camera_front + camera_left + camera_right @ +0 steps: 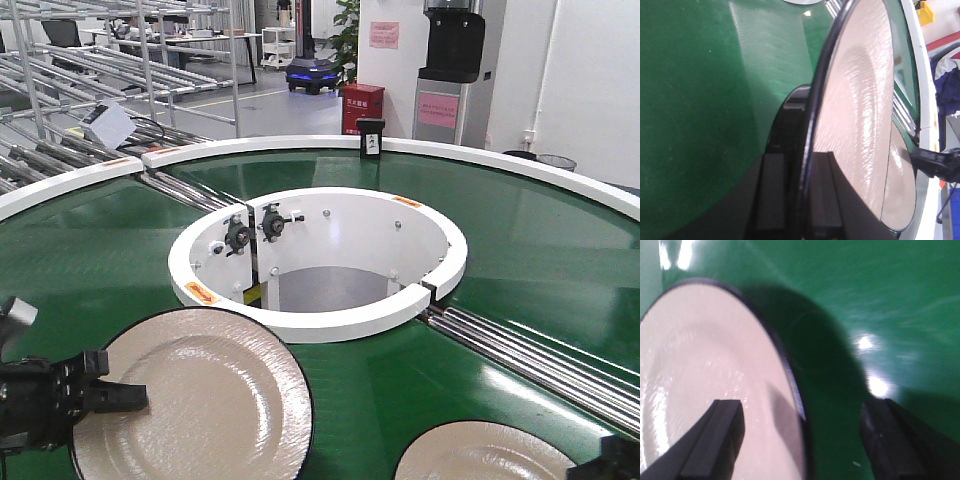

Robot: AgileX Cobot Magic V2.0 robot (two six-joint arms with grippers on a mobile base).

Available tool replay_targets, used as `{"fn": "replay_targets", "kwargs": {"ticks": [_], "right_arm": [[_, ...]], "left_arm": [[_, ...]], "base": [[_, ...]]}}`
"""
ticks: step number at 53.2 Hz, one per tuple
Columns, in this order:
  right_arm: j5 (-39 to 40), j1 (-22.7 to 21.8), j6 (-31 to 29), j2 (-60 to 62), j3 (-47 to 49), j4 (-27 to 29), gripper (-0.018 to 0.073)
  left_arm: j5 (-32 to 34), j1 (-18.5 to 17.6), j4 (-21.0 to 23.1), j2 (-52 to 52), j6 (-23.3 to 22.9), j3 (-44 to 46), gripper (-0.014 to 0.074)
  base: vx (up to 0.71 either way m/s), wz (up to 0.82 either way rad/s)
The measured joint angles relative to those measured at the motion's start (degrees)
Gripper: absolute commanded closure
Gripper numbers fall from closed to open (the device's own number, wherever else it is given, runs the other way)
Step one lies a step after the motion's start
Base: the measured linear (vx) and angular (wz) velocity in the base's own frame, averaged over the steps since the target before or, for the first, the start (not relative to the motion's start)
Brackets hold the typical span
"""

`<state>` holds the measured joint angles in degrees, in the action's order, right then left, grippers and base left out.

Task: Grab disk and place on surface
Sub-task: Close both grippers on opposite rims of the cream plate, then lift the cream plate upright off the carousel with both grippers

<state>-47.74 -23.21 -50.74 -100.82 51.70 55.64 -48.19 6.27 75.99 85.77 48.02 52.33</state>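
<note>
A cream disk (200, 400) with a thin dark rim sits at the front left over the green conveyor belt (520, 240). My left gripper (125, 398) is shut on its left edge. The left wrist view shows that disk (860, 110) edge-on, its rim pinched in the left gripper (802, 160), its black underside apparently lifted off the belt. A second cream disk (480, 455) lies on the belt at the front right. My right gripper (802, 415) is open, one finger over this disk (705, 380), the other over the belt. The surface is in view.
A white ring wall (320, 320) surrounds the conveyor's central opening just behind the disks. Metal rollers (540, 350) cross the belt to the right. A small black number stand (371, 138) stands on the outer white rim. Racks fill the back left.
</note>
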Motion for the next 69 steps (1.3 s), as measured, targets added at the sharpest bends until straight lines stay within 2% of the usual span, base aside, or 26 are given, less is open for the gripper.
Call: {"fn": "replay_targets", "kwargs": {"ticks": [6, 11, 16, 21, 28, 35, 47, 62, 69], "right_arm": [[0.00, 3.78, -1.34, -1.88, 0.00, 0.57, 0.0036], [0.06, 6.21, -1.49, -2.53, 0.00, 0.77, 0.0093], [0.06, 7.38, -1.22, -2.65, 0.00, 0.77, 0.0212], [0.00, 7.59, 0.58, -2.65, 0.00, 0.93, 0.0370], [-1.66, 7.36, 4.00, -2.44, 0.57, 3.42, 0.0576], [-3.47, 7.36, 4.94, -2.42, 0.66, 4.48, 0.0569], [-7.62, 7.77, 8.40, 1.84, 0.10, 3.37, 0.0567], [-10.07, 7.78, 20.53, 18.81, 0.04, 3.31, 0.0567], [-11.88, 7.78, 25.78, 27.26, 0.10, 4.50, 0.0567]], "left_arm": [[0.00, 0.00, -0.02, 0.00, 0.00, 0.00, 0.0598], [0.00, 0.00, -0.02, 0.00, 0.00, 0.00, 0.0598], [0.00, 0.00, -0.02, 0.00, 0.00, 0.00, 0.0598], [0.00, 0.00, 0.31, 0.00, 0.00, 0.00, 0.0598], [0.00, 0.00, 3.01, 0.00, 0.00, 0.00, 0.0598], [0.27, 0.00, 5.77, 0.00, 0.00, 0.00, 0.0598], [2.80, 0.00, 6.19, 0.00, 0.00, 0.00, 0.0598], [4.44, 0.00, 6.37, 0.00, -0.13, 0.00, 0.0598], [4.44, 0.00, 6.39, 0.00, -1.91, 0.00, 0.0598]], "base": [[0.00, 0.00], [0.00, 0.00], [0.00, 0.00], [0.00, 0.00], [0.00, 0.00], [0.00, 0.00], [0.00, 0.00], [0.00, 0.00], [0.00, 0.00]]}}
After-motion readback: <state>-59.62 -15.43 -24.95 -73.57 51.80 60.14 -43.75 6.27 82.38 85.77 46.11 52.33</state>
